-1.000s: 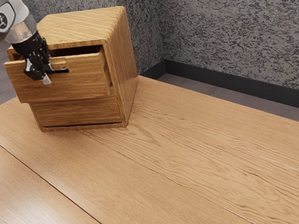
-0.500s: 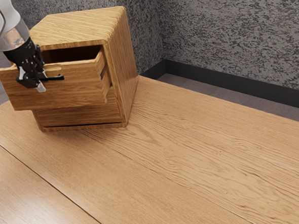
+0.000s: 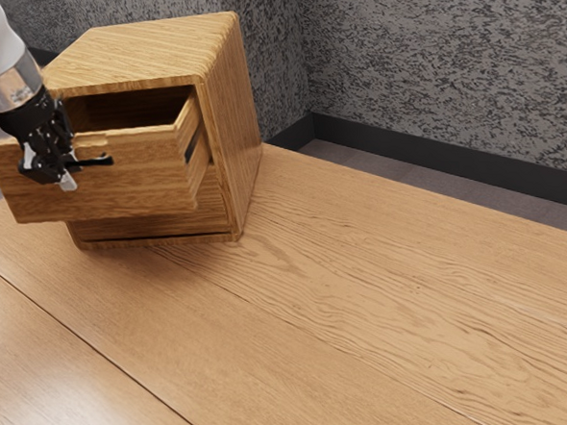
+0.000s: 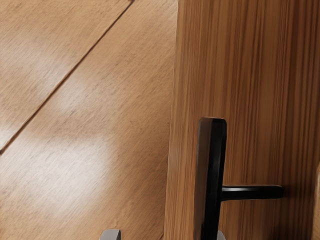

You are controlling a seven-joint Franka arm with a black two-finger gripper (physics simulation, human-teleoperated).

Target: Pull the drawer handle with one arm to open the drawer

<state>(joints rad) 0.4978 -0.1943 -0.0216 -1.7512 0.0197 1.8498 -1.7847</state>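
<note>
At the exterior view's left edge the grey arm [image 3: 4, 61] comes down to its black hand, and the jaws sit at the front of the upper drawer [image 3: 122, 179], right at the near end of the slim black handle [image 3: 94, 160]. Whether the jaws are pinching that handle or only spread around it, I cannot tell. The handle runs away from the jaws toward the exterior view's right, lying flat across the drawer's front. The drawer stands partly out of the wooden cabinet [image 3: 226, 122], its front carried toward the jaws, with a dark open gap above and behind it and its side wall showing on the far side from the jaws. Below the jaws the lower drawer [image 3: 148, 225] sits flush in the cabinet. The cabinet rests on the wooden tabletop [image 3: 374, 305], which stretches well away from the jaws toward the exterior view's right. Farther from the jaws rises a speckled grey wall [image 3: 447, 59] with a dark baseboard [image 3: 460, 161]. From the wrist, the black bar of the handle stands just ahead of the jaws, held off the drawer front by a short black stem [image 4: 252, 191], and a seam [image 4: 65, 80] crosses the tabletop beyond the drawer's edge.
</note>
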